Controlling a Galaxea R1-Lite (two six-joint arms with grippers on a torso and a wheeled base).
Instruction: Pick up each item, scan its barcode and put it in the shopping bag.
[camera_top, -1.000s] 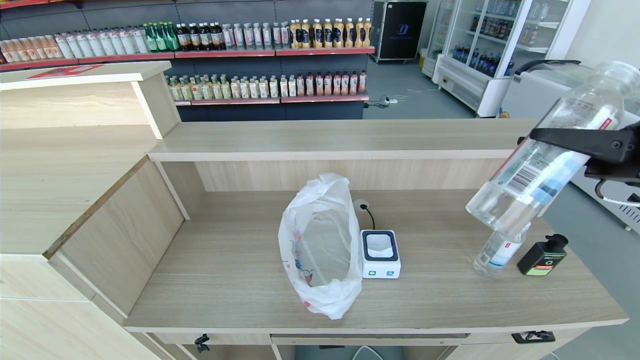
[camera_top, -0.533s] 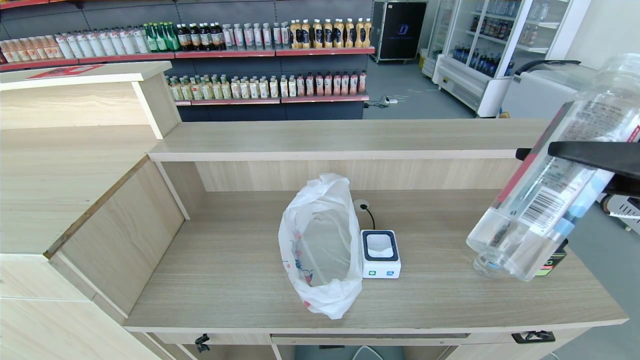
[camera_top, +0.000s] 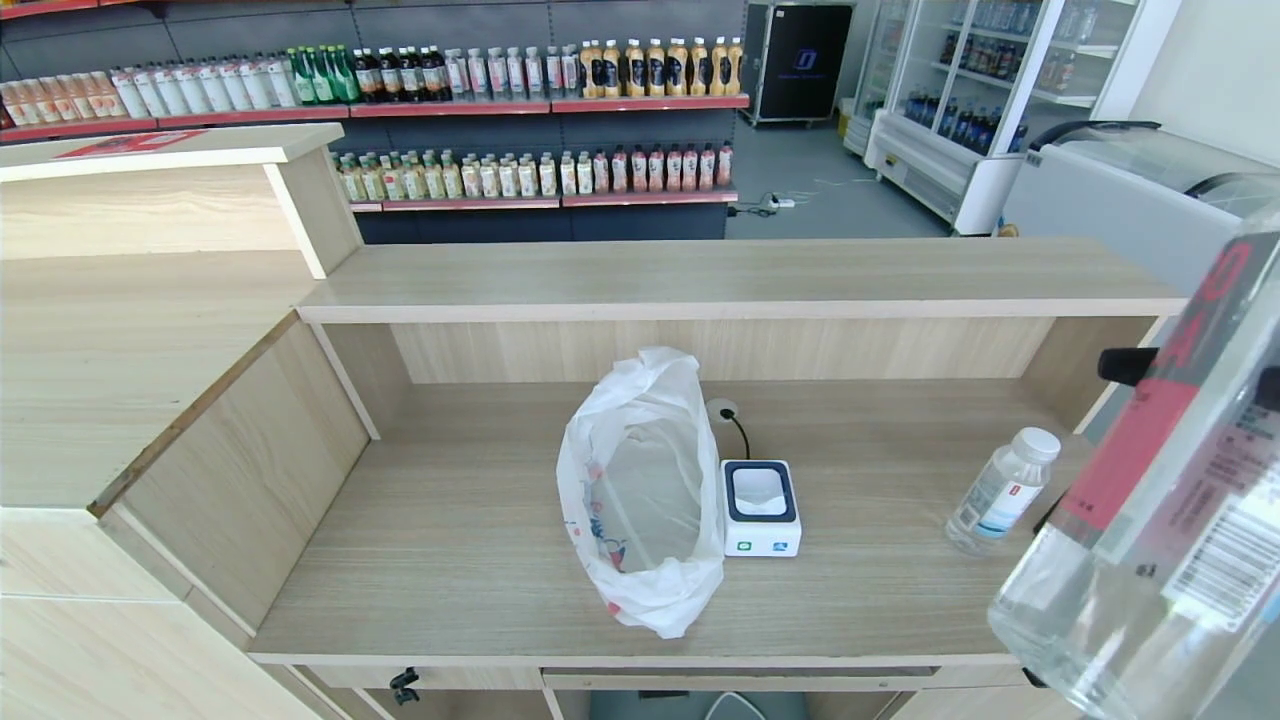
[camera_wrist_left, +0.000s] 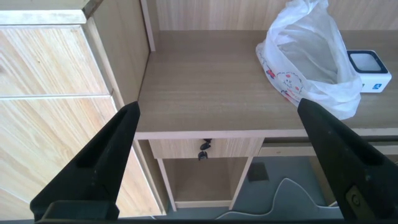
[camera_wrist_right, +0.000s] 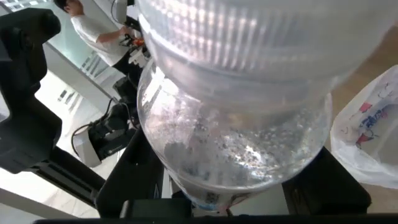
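A large clear bottle is held clamped in the right gripper, with the shopping bag apparently empty and a smaller bottle yet to be picked up.

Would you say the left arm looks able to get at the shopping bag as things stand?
Probably yes. The left tool is open and holds nothing, and nothing stands on the counter between it and the shopping bag; the scanner sits on the bag's far side.

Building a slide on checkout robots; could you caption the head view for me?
Right hand holds a tilted clear bottle, barcode showing, right of the open shopping bag and scanner on the counter.
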